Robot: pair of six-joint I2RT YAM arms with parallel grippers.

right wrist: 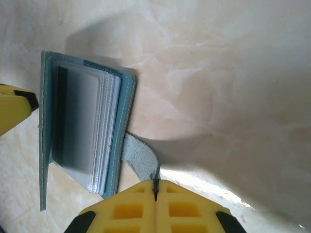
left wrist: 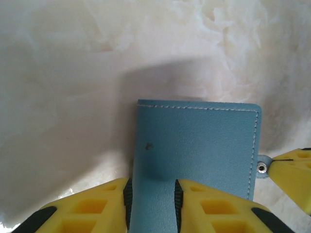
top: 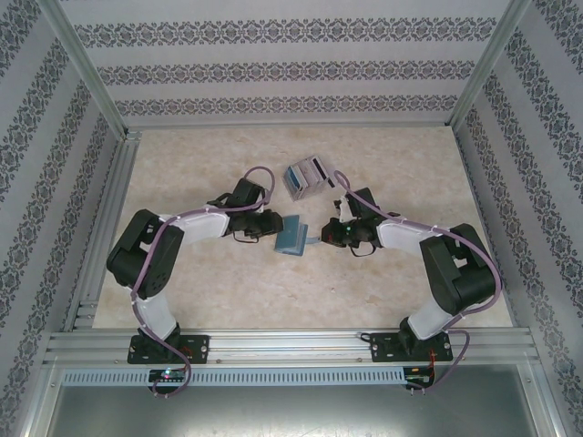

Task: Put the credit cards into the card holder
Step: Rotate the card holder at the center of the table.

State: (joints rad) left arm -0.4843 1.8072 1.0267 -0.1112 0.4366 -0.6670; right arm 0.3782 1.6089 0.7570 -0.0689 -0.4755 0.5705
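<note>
Mid-frame, our right gripper (right wrist: 156, 187) pinches the holder (top: 291, 237) by its strap (right wrist: 138, 158); left gripper (left wrist: 151, 196) is at the cover's outer face.

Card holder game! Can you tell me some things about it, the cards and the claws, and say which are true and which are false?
1. The card holder is teal-blue. True.
2. The right claw pinches the holder's strap. True.
3. The credit cards are all tucked inside the holder. False: they stand in a clear rack, beyond the holder.
4. The left claw is far from the holder. False: its fingers are both at the outer side of the cover.
5. The holder is red. False: teal-blue.
</note>
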